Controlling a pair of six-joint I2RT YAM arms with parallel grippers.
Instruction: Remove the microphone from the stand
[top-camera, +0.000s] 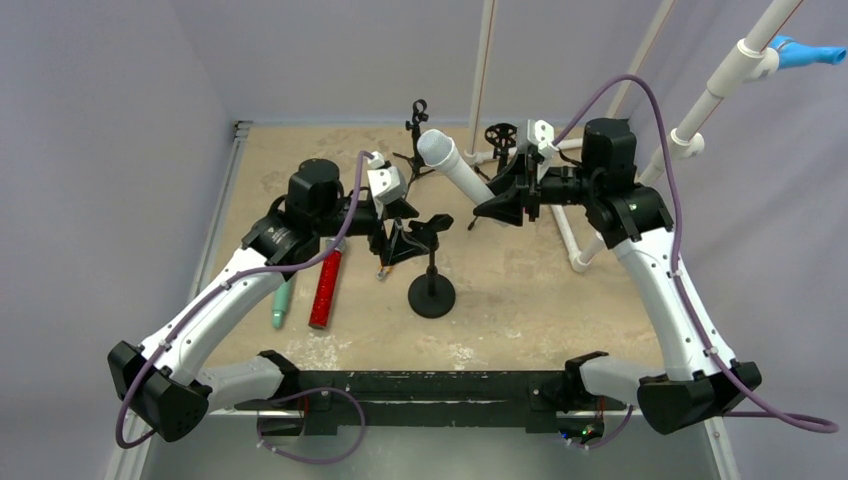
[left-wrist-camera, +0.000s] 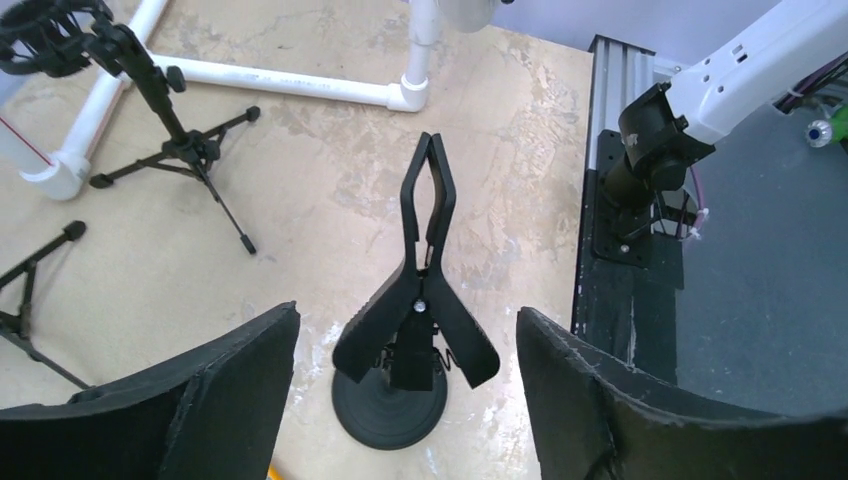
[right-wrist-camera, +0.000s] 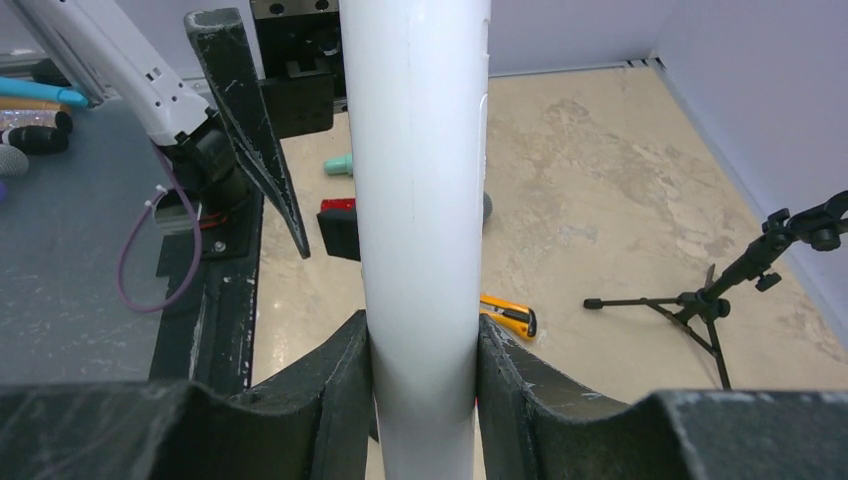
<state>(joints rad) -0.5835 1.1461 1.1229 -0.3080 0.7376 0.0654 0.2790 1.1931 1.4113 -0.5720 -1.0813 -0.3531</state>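
Note:
My right gripper (top-camera: 497, 205) is shut on the handle of a white microphone (top-camera: 455, 168) and holds it in the air, tilted up to the left, clear of the stand. In the right wrist view the white handle (right-wrist-camera: 415, 200) fills the gap between the fingers (right-wrist-camera: 335, 390). The black stand has a round base (top-camera: 432, 297) and an empty spring clip (top-camera: 432, 228). My left gripper (top-camera: 400, 240) is open just left of the clip. In the left wrist view the clip (left-wrist-camera: 425, 250) and base (left-wrist-camera: 390, 405) lie between my open jaws (left-wrist-camera: 407, 315), untouched.
A red glitter microphone (top-camera: 326, 290) and a teal one (top-camera: 283, 303) lie at the left. Two small black tripod stands (top-camera: 415, 130) (top-camera: 500, 135) stand at the back. A white PVC frame (top-camera: 570, 230) sits right. An orange utility knife (right-wrist-camera: 510, 315) lies on the table.

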